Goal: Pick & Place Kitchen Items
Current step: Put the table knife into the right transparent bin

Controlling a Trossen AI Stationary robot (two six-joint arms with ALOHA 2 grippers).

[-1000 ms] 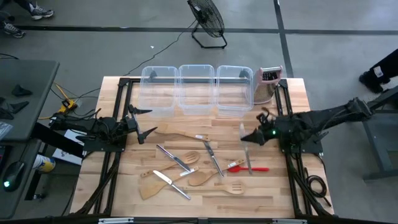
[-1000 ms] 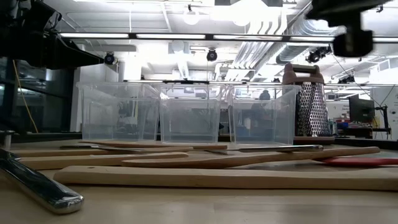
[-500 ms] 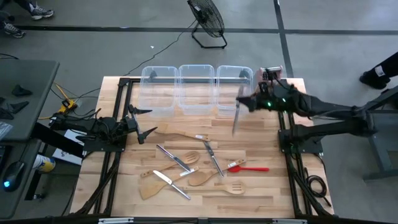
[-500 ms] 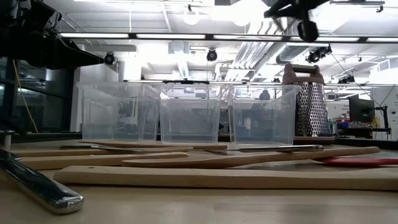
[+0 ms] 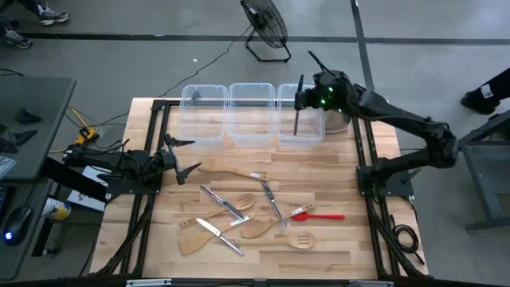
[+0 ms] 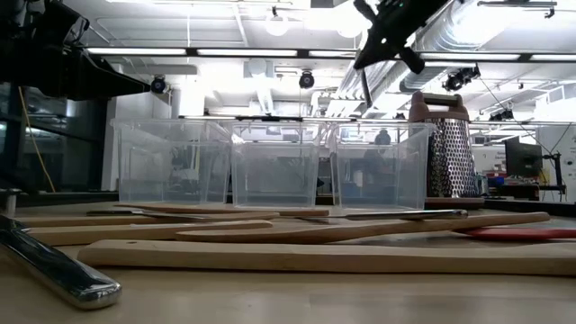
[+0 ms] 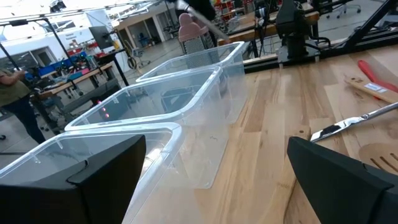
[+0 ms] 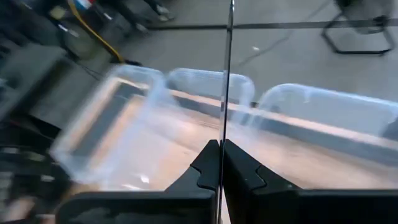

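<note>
A: Right end effector (image 5: 300, 97) high above the rightmost tub (image 5: 300, 117), pinching a knife (image 5: 297, 106) edge-on between pressed fingers (image 8: 239, 174).

B: Blade out over that tub, clear of it. Grater (image 6: 447, 147) just beside.

A: Left end effector (image 5: 185, 156) parked at the left edge of the table (image 5: 351, 243), spread wide, holding nothing.

B: Rest of the utensils flat on the wood: spoons, knives (image 5: 272, 203), red spatula (image 5: 316, 214), slotted spatula (image 5: 292, 239).
</note>
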